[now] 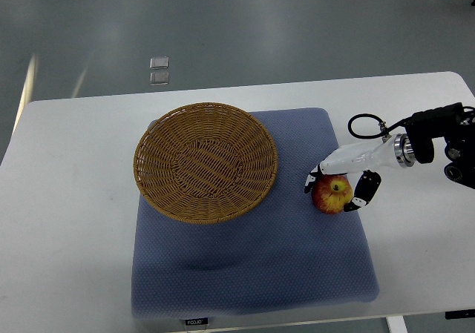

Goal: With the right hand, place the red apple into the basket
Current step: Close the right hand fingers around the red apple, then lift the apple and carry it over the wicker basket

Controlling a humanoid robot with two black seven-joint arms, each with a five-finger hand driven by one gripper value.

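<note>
Apple [332, 194] near the blue mat's [252, 274] right edge looks firm, smooth, kinda slippery; right hand [343, 176] has fingers curled round its sides, basket [205, 162] waiting empty.

A mat [252, 274] lies on the tabletop [67, 222]. A basket [205, 162] sits on the left part of the mat, toward the far side. An apple [332, 194] sits on the mat to the right of the basket, near the mat's right edge, apart from the basket. The right hand [343, 177] comes in from the right side and sits over the apple, with fingers [365, 190] on both sides of it.
</note>
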